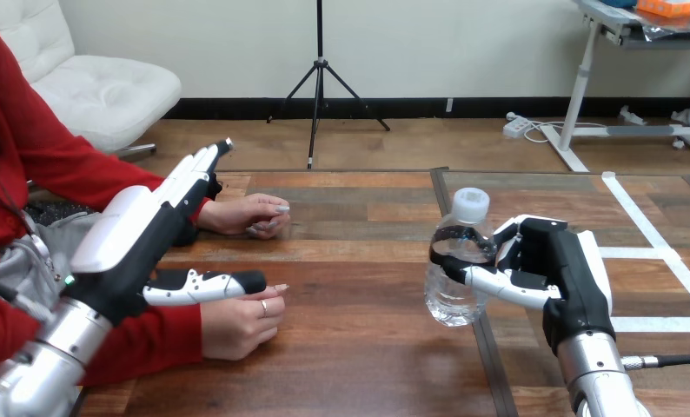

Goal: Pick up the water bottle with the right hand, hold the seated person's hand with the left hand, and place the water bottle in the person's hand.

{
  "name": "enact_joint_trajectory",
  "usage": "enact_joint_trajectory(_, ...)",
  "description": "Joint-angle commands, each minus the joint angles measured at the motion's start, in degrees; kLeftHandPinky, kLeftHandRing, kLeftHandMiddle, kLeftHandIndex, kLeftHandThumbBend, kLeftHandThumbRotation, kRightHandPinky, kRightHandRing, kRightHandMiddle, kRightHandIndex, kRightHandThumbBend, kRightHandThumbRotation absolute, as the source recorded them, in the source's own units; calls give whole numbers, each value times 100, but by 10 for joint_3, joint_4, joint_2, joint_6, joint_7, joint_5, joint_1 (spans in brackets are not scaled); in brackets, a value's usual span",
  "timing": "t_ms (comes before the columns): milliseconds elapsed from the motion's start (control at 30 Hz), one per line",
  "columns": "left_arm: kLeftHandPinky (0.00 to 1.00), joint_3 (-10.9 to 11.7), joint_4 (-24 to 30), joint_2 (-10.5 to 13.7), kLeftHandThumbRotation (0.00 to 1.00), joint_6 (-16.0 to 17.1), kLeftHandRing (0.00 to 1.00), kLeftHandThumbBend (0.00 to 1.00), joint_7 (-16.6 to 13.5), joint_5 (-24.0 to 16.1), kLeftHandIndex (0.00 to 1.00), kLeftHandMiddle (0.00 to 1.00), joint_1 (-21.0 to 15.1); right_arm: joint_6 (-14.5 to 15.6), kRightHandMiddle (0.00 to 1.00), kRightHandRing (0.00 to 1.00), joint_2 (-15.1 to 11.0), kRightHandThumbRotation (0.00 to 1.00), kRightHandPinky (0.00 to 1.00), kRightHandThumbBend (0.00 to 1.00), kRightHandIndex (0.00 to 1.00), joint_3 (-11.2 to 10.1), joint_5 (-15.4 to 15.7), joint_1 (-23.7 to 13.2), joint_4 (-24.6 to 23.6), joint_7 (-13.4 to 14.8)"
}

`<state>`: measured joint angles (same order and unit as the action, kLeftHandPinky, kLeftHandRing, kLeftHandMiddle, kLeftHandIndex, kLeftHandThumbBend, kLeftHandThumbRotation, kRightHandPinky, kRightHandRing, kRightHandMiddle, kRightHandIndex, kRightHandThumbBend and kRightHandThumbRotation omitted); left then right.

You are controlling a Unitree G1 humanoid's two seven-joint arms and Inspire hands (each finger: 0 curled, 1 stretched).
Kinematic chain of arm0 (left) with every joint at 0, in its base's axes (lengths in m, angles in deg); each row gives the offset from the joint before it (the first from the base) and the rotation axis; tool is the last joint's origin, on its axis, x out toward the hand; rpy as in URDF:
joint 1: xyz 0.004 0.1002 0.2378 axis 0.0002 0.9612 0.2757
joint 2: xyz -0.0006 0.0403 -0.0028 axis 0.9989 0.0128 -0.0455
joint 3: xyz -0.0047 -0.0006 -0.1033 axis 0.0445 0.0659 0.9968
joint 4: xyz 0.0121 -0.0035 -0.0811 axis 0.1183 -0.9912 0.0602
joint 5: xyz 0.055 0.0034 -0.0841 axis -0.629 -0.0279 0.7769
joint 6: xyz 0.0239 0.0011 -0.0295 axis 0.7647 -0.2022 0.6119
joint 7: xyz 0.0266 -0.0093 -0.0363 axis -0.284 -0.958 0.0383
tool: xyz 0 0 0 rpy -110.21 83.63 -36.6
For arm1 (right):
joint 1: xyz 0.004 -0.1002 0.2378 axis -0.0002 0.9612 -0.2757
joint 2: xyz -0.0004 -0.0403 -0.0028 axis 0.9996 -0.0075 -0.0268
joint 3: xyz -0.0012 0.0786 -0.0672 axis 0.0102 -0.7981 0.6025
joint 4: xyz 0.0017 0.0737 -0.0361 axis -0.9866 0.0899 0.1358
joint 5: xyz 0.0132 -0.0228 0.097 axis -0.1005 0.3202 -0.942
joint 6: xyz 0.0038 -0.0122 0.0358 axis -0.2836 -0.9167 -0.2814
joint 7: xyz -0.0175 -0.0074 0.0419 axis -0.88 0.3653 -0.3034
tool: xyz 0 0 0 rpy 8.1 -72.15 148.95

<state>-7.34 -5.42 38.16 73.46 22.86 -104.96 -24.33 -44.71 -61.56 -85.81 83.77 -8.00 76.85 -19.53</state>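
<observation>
Water bottle (457,261) clamped in right hand (567,261); left hand (142,230) straight-fingered over person's nearer hand (237,325).

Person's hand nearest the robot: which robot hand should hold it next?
Left. The left robot hand lies open right beside the person's near hand; the right robot hand is apart, curled round the bottle.

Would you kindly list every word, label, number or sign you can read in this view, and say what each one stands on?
No text can be read.
The water bottle, gripped by the right hand, shows clear plastic and a white cap, with no legible label.
The table carries white tape lines but no writing.
</observation>
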Motion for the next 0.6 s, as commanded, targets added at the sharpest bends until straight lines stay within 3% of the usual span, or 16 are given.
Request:
enact_joint_trajectory(0,87,-13,26,33,71,-3,98,100,36,25,100,100,-55,-8,12,7,5,0,3,51,11,3,-4,-23,-46,-3)
enact_joint_trajectory(133,82,-18,42,54,69,-24,93,100,76,30,99,98,-60,-1,12,7,6,0,3,51,11,5,-5,-20,-54,-3)
enact_joint_trajectory(400,73,-30,40,83,60,-23,83,100,141,51,91,89,-79,3,12,7,6,0,3,51,12,4,-13,-23,-55,-8)
enact_joint_trajectory(567,72,-41,41,102,57,-37,80,100,176,44,89,86,-93,3,12,7,5,0,3,52,12,4,-13,-24,-56,-10)
